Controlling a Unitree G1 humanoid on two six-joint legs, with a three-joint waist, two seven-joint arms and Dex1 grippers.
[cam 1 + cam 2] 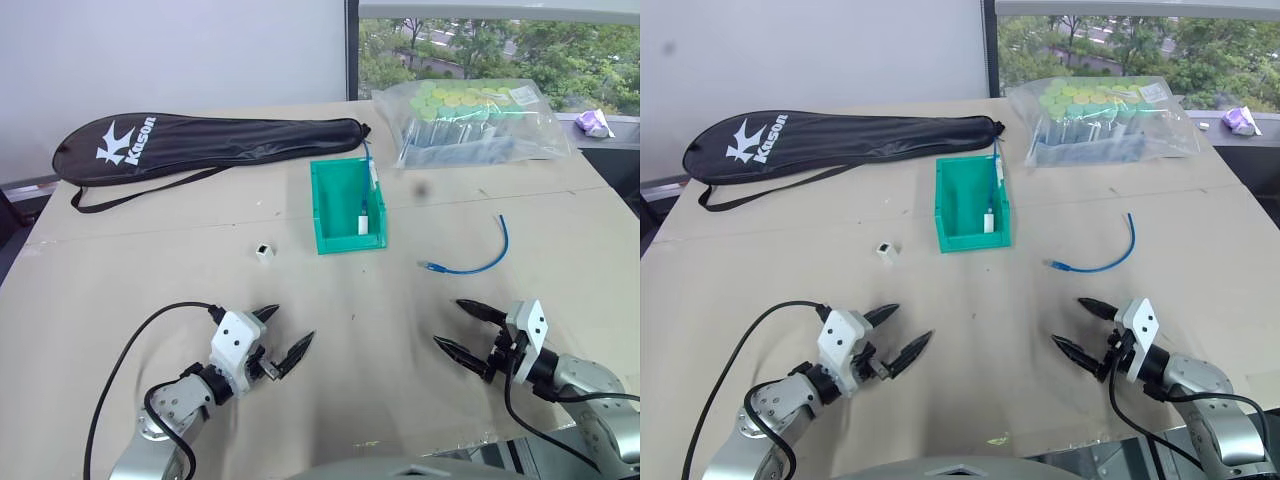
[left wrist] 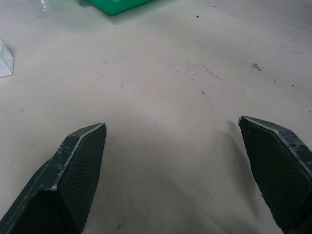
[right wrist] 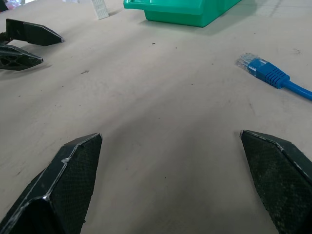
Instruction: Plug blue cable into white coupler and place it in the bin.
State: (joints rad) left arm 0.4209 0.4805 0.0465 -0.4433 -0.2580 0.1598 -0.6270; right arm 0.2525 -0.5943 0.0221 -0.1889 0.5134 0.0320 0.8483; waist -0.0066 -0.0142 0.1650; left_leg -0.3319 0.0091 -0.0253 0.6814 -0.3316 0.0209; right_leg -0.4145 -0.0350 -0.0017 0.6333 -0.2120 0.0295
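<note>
Both grippers hang low over the beige worktop (image 1: 120,290) with their black fingers spread wide and nothing between them: the left gripper (image 1: 283,336) near the front left, the right gripper (image 1: 466,328) near the front right, their tips angled toward each other.

Ahead of the right gripper lies the thin bright blue cable (image 1: 478,262), curved in an arc, its small clear plug tip toward the gripper and resting flat on the worktop; in the right wrist view the plug (image 3: 254,66) sits a little beyond one fingertip, not touching it. Ahead of the left gripper, and apart from it, stands the tiny white plastic coupler cube (image 1: 264,252) with its dark socket showing. Farther out, between the two grippers' lines of reach, sits the small teal-green rectangular plastic bin (image 1: 330,208); inside it, against the wall on the right gripper's side, lie another blue cable and a white piece.

Beyond the left gripper lies a long black fabric racket cover (image 1: 210,142) with white lettering. Beyond the right gripper lies a clear plastic bag of green-capped items (image 1: 465,120).
</note>
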